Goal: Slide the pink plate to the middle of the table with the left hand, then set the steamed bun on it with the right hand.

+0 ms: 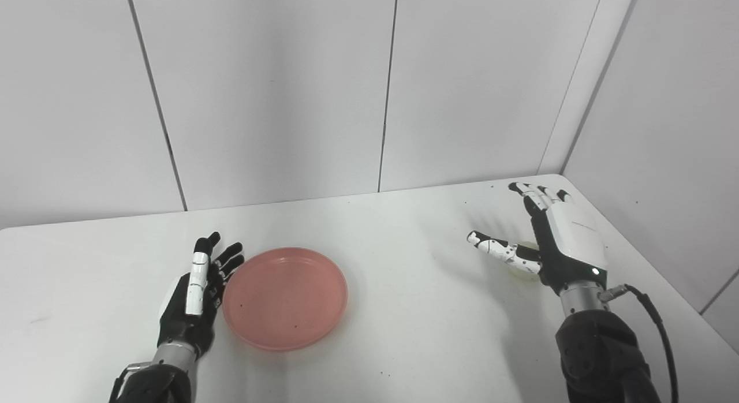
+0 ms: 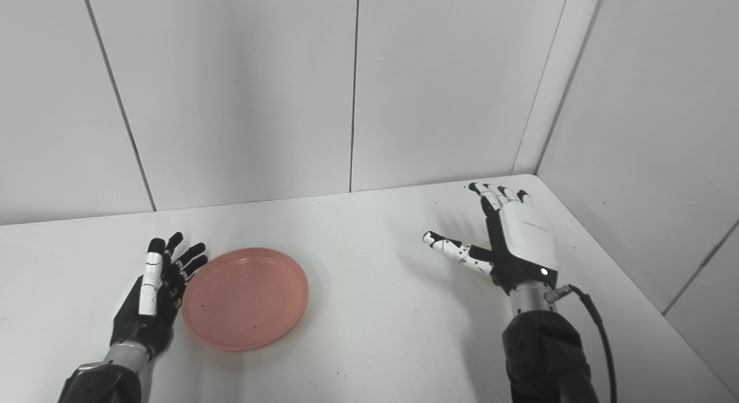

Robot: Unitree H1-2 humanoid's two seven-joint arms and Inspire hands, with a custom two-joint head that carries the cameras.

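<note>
- The white counter [image 1: 404, 345] carries everything.
- The pink plate [image 1: 285, 297] sits left of the middle.
- The right robot hand [image 1: 557, 235], fingers spread and empty, hovers over the mostly hidden bun [image 1: 526, 272].
- The left robot hand [image 1: 196, 293], spread and empty, is just beside the plate's left rim.

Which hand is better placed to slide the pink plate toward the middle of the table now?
The left hand, probably. It is open beside the pink plate's left rim, fingers near the edge. The right hand is open far to the right, over the partly hidden steamed bun.
</note>
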